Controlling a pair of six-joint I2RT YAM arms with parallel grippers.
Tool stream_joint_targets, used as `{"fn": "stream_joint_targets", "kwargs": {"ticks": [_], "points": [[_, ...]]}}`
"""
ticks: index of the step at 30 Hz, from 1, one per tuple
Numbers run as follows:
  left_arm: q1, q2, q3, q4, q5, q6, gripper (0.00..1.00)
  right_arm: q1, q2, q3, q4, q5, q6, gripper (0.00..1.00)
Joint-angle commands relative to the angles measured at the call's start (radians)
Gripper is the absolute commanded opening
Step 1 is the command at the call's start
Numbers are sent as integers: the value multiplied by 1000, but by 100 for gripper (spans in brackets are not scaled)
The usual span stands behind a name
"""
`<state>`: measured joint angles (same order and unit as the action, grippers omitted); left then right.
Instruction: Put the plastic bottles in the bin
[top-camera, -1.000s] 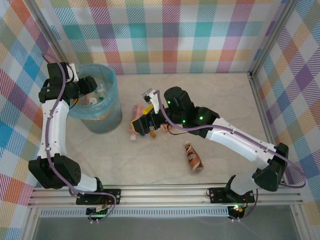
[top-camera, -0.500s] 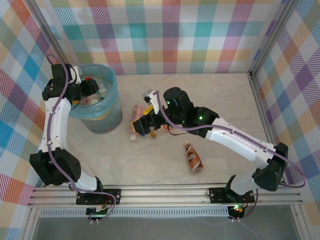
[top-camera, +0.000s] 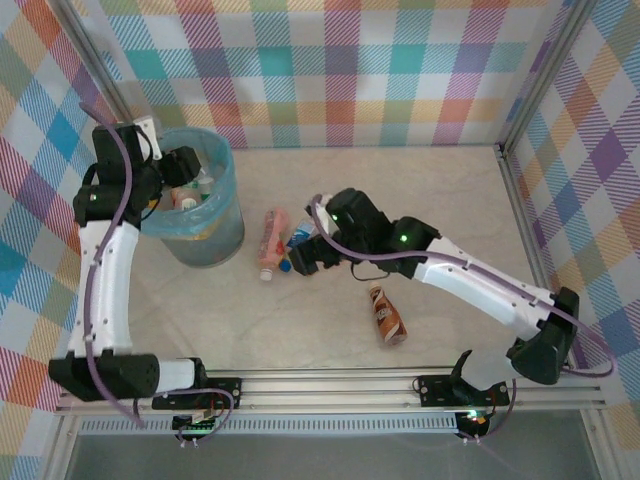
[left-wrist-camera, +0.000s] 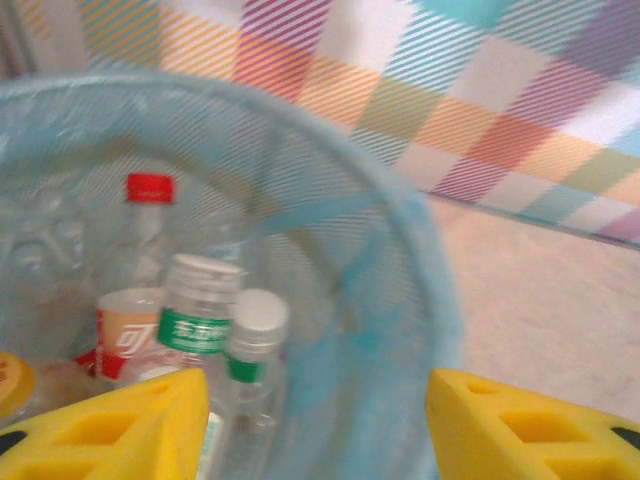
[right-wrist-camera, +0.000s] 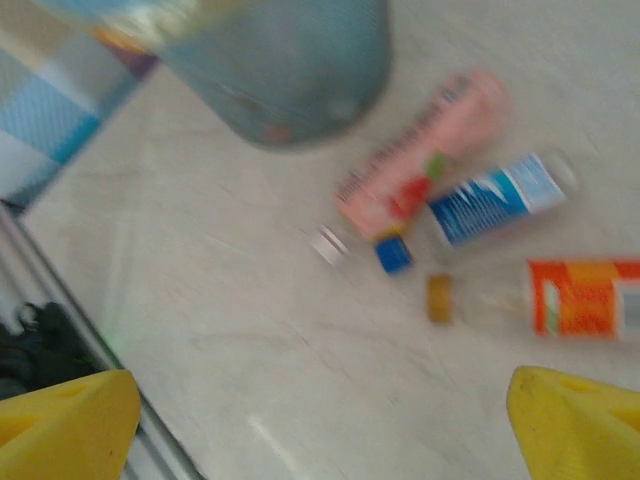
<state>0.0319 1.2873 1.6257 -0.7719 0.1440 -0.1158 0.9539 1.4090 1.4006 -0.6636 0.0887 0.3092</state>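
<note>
Left tool (left-wrist-camera: 320, 425), jaws parted and empty, hangs over the bin (left-wrist-camera: 425, 240) at the far left of the counter (top-camera: 450, 200); several plastic bottles (left-wrist-camera: 252, 340) already stand inside, among them a red-capped bottle (left-wrist-camera: 148, 225) and a green-labelled bottle (left-wrist-camera: 195, 315); right tool (right-wrist-camera: 320, 420), spread wide and holding nothing, hovers above a pink bottle (right-wrist-camera: 420, 165), a blue-labelled bottle (right-wrist-camera: 495, 195) and an orange-labelled bottle (right-wrist-camera: 580, 297) lying together just right of the bin; a brown bottle (top-camera: 386, 313) lies apart, nearer the arms.
</note>
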Motion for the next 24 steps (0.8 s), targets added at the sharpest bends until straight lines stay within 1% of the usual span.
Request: {"fn": "stream_joint_targets", "kwargs": {"ticks": [1,6,11,14,16,18,24], "points": [[-107,-67,2,28,-85,75,59,-26,-98,-125,-181,116,106,95],[-322,-89,-70,63,-173,100,59,-67,-211,-324,-278,141,251,96],[-540,-34,-122,110,-187,115,59,-103,-279,-480,-294,148,331,96],[-644,16,-153,137,-164,115,59,-121,-294,-555,-263,109,353,95],[-697,48,-176,149,-162,90,60,-125,-294,-596,-216,62,357,93],[-735,80,-204,162,-145,34,60,-127,-287,-637,-158,19,364,91],[-807,142,-314,240,-86,-144,62,-129,-216,-708,-71,-14,383,87]]}}
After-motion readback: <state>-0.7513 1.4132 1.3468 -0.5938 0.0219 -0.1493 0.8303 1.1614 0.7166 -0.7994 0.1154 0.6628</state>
